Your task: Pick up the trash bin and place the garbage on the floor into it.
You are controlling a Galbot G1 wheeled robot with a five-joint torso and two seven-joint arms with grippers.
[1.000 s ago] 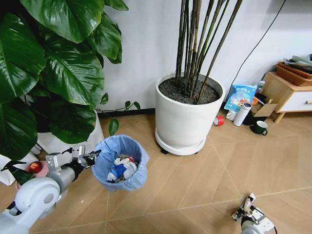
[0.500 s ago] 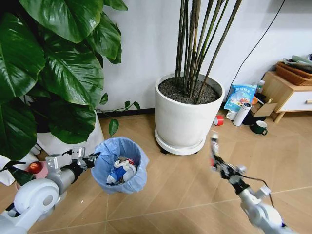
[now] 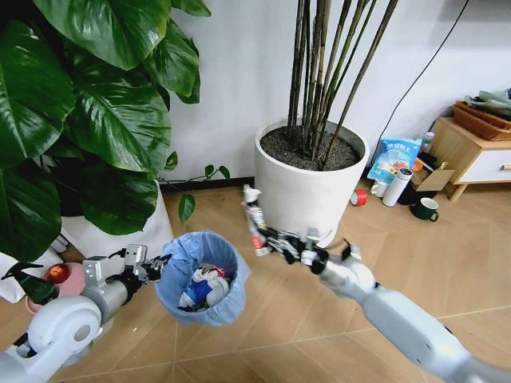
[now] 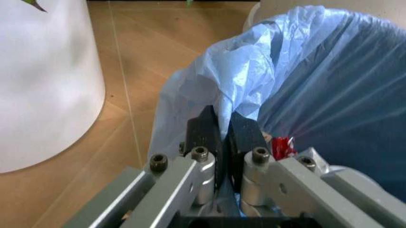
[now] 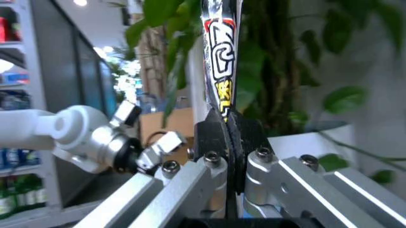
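I had the left gripper [image 3: 156, 266] clamped on the bin [image 3: 201, 277] rim, fingers pinching the blue liner [image 4: 254, 90] with the wall between them. The bin hung at lower left, just off the floor [image 3: 319, 319], tipped slightly toward the right arm, mouth up. Tissues and a red wrapper [image 4: 282, 146] lay inside. My judgement: bin light, liner slippery and soft, so grip must include the stiff rim, not bag alone.

The right gripper [image 3: 267, 237] was shut on a small tube [image 3: 254, 217], held at its lower end, just right of the bin and above its rim, in front of the white planter [image 3: 307, 191]. The tube's long axis stood near upright, free end up and leaning slightly left. Judged light, thin, crushable; end-pinch lets it swing, so release over the mouth needs care.
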